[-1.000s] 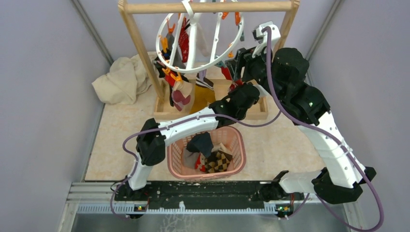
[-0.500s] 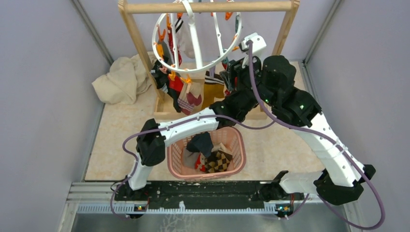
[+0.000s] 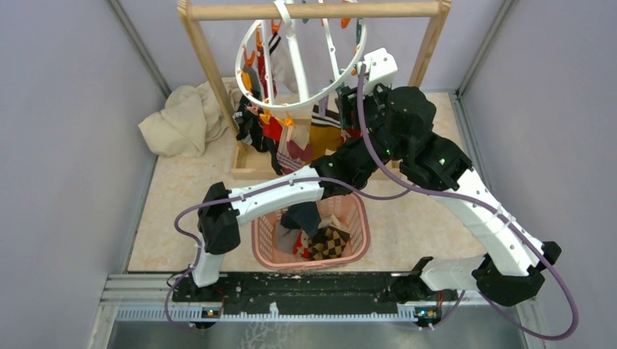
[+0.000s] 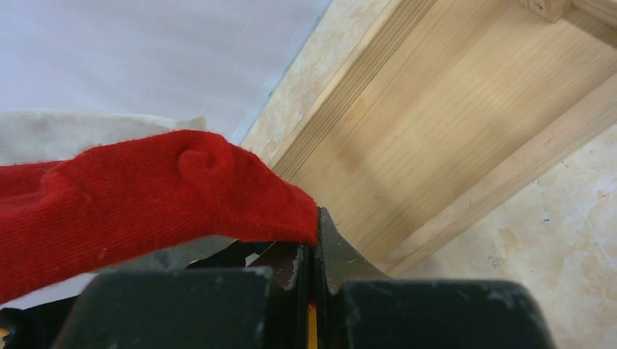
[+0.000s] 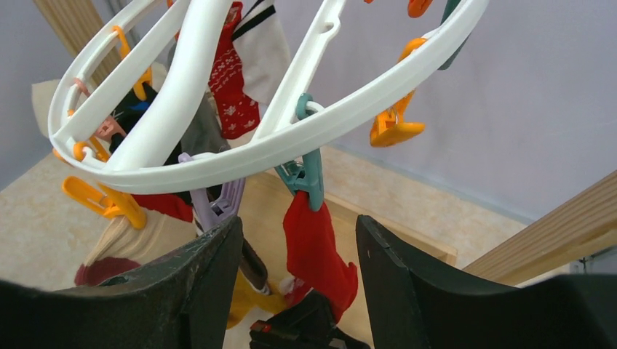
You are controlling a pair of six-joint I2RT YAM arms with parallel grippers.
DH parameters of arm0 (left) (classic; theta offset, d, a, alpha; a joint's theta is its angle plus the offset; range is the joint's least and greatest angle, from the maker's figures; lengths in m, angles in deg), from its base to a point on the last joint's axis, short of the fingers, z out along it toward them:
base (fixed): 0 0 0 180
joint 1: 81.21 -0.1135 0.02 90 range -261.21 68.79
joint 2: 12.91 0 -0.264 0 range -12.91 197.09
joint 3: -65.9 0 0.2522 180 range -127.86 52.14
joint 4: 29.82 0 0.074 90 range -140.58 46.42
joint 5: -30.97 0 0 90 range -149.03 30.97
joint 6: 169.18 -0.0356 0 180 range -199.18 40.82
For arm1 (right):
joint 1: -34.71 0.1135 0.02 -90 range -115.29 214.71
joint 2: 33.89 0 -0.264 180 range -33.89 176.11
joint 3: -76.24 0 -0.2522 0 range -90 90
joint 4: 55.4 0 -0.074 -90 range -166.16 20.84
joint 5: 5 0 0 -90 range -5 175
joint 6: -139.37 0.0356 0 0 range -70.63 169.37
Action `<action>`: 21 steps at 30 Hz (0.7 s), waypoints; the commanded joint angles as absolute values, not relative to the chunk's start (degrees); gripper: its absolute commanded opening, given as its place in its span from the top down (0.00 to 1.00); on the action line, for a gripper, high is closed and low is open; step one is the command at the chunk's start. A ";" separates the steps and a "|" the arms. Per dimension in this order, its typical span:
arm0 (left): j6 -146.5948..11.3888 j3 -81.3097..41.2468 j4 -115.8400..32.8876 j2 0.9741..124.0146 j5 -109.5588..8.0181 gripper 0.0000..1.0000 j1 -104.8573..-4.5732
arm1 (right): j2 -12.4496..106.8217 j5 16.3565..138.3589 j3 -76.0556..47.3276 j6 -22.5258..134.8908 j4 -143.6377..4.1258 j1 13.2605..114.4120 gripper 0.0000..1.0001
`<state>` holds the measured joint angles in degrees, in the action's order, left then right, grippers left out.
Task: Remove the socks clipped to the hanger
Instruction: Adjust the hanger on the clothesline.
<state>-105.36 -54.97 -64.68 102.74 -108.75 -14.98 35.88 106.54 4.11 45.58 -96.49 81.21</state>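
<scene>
Top external shows grey walls (image 3: pixel 65 145) enclosing a speckled beige tabletop (image 3: pixel 182 196) under the wooden frame (image 3: pixel 313 10). Beside that frame, the left gripper (image 4: pixel 315 236) pinches a red sock (image 4: pixel 145 196); the right gripper (image 5: pixel 297 229) gapes wide.

Bright, even, shadowless light throughout; wrist views are sharp, blurring only at nearest edges.

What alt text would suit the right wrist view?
A red sock hangs from a teal clip on the tilted white hanger, seen between the black fingers of the open right tool. Orange clips and more socks hang behind.
</scene>
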 commanded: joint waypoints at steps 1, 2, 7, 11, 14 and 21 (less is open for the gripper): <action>-104.46 -53.58 -65.22 99.89 -110.60 1.00 -13.73 | 36.32 108.12 2.61 43.61 -89.81 81.83 0.40; -104.56 -53.40 -65.28 99.86 -110.96 1.00 -13.45 | 36.25 108.11 2.07 43.39 -89.00 81.85 0.40; -104.10 -51.87 -65.42 99.26 -112.19 1.00 -12.25 | 36.33 108.61 0.28 42.63 -85.86 82.09 0.40; -102.96 -50.56 -65.73 98.50 -112.63 1.00 -11.55 | 36.59 109.27 -0.76 41.98 -83.61 82.25 0.39; -102.49 -50.11 -65.94 98.23 -113.13 1.00 -11.11 | 36.68 110.83 -1.84 41.20 -81.55 82.60 0.39; -102.03 -49.90 -66.15 97.92 -113.41 1.00 -10.68 | 37.19 111.24 -2.82 40.45 -80.05 82.93 0.39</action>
<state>-103.00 -50.34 -65.86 100.32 -112.44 -11.17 37.11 109.86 -2.97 41.58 -84.45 82.24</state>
